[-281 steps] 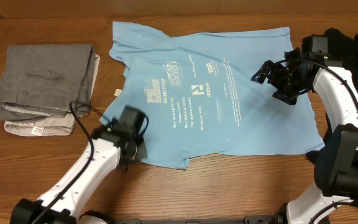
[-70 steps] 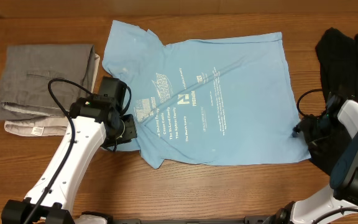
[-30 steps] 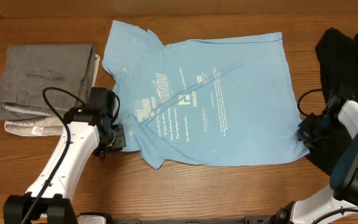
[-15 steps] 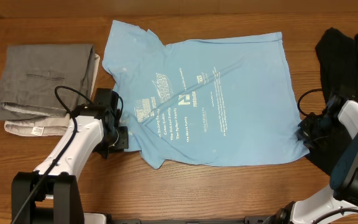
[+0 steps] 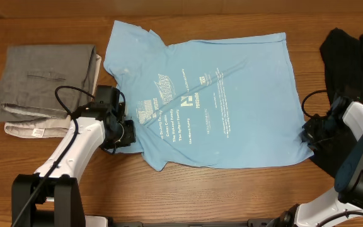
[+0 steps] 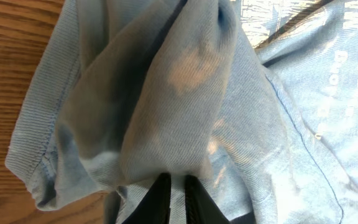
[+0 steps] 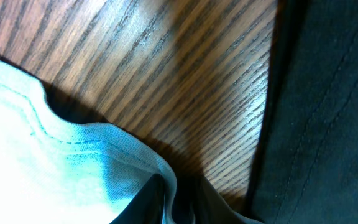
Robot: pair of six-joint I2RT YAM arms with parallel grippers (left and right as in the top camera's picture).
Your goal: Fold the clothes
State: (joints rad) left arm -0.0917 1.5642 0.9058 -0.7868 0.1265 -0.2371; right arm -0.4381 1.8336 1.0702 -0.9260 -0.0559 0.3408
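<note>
The clothes (image 5: 232, 94), a light blue T-shirt, lie spread on the wooden table (image 5: 232, 189) with small white logos facing up. My left gripper (image 5: 126, 132) is at the shirt's left sleeve. In the left wrist view the left gripper (image 6: 178, 179) is shut on a bunched fold of the blue fabric (image 6: 185, 74). My right gripper (image 5: 309, 132) is at the shirt's lower right corner. In the right wrist view the right gripper (image 7: 179, 186) pinches the stitched hem (image 7: 73, 143), which runs in between the two dark fingers.
Folded grey trousers (image 5: 46, 75) lie at the left on a whitish cloth (image 5: 40, 129). A black garment (image 5: 351, 50) is heaped at the right edge and shows beside the hem as dark cloth (image 7: 328, 112).
My left gripper has slid a little forward onto the sleeve and closed on the fabric. The right gripper has come down and closed on the shirt's lower right corner, and the shirt has shifted.
</note>
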